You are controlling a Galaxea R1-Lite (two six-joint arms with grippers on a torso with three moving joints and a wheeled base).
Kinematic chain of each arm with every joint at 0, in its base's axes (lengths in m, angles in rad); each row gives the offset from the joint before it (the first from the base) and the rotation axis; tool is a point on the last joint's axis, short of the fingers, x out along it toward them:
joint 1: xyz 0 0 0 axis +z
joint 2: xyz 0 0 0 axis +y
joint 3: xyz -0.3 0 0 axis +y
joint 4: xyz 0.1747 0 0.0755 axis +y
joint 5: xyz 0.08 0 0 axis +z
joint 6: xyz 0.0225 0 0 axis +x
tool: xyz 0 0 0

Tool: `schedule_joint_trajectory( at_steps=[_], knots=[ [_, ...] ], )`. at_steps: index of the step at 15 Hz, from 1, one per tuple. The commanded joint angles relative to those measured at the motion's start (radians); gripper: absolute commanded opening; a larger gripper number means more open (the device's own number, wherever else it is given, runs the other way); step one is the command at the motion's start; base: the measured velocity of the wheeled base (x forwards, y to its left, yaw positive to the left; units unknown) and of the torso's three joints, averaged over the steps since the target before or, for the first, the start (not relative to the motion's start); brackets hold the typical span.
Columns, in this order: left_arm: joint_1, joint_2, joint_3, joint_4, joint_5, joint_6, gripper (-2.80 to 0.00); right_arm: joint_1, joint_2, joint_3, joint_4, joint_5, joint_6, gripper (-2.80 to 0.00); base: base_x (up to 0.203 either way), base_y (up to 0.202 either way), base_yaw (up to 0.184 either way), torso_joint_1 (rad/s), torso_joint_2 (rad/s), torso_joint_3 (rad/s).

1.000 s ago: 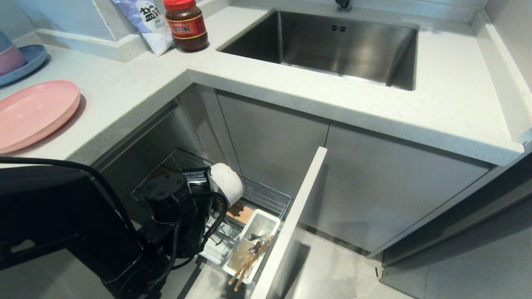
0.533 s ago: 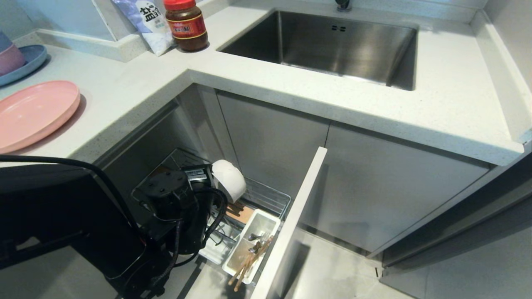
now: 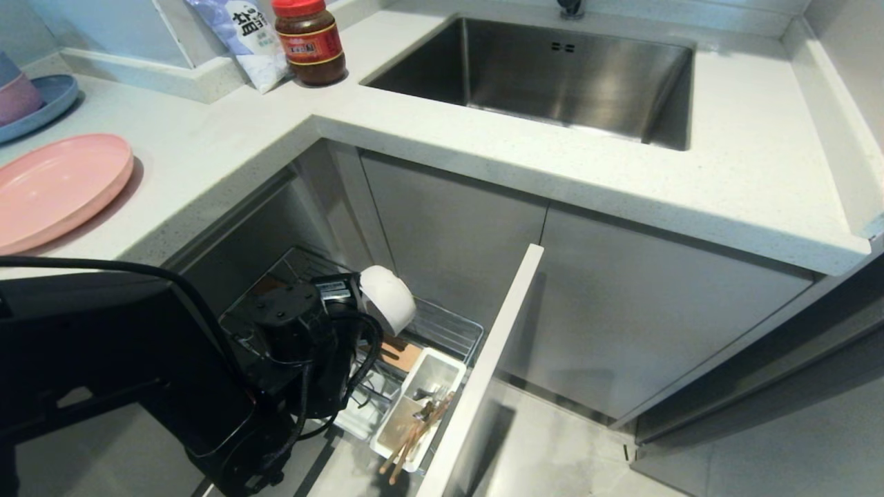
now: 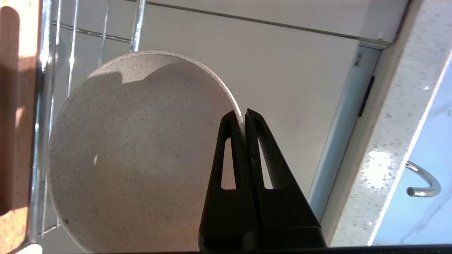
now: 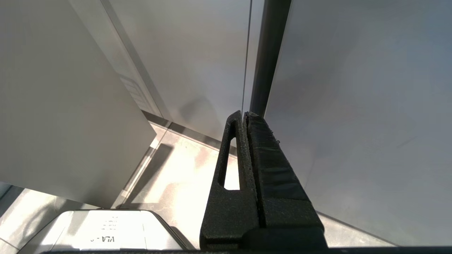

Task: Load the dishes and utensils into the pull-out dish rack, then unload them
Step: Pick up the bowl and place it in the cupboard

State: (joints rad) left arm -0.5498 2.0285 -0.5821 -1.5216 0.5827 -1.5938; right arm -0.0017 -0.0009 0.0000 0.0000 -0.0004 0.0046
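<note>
**Left gripper holds the bowl above the rack**

Nearest, at seven o'clock in the head view, the black left arm reaches down into the open rack point(image 3: 452, 330). Its left gripper point(image 4: 244, 118) is clamped on the rim of the cream bowl point(image 3: 387, 298), one finger inside the rim and one outside. The bowl is tipped on edge, clear of the wires, above the brown wooden strip point(image 3: 400, 353).

At six o'clock the white cutlery tray point(image 3: 442, 366) sits against the rack's pale front panel point(image 3: 494, 352). The chopsticks point(image 3: 407, 442) lean in it, tips poking out toward the viewer; dark metal cutlery lies beside them, too small to tell apart.

The right gripper point(image 5: 244, 115) hangs by the grey cabinet doors, near the floor, fingers pressed together on nothing.

Farther off, at nine o'clock, the pink plate point(image 3: 55, 186) lies flat on the counter point(image 3: 483, 148). Beyond it, at ten o'clock, is a blue plate point(image 3: 48, 100) with stacked bowls. At twelve o'clock stand a red-lidded jar point(image 3: 309, 41), a bag point(image 3: 242, 34), and the sink point(image 3: 552, 76).
</note>
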Motion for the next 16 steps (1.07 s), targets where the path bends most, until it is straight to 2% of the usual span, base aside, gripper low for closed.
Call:
schedule_joint_trajectory(
  at_steps=[1, 5, 16],
  knots=[
    [0.004, 0.019, -0.007, -0.008, -0.005, -0.011, -2.80, 0.000, -0.004, 0.002, 0.000, -0.001, 0.000, -2.80, 0.000, 0.000, 0.000, 0.000, 0.00, 0.000],
    [0.005, 0.043, -0.014, -0.008, -0.023, -0.029, -2.80, 0.000, -0.004, 0.002, 0.000, 0.000, 0.000, -2.80, 0.000, 0.000, 0.000, 0.000, 0.00, 0.000],
    [0.004, 0.071, -0.024, -0.008, -0.047, -0.021, -2.80, 0.000, -0.004, 0.002, 0.000, -0.001, 0.000, -2.80, 0.000, 0.000, 0.000, 0.000, 0.00, 0.000]
  ],
)
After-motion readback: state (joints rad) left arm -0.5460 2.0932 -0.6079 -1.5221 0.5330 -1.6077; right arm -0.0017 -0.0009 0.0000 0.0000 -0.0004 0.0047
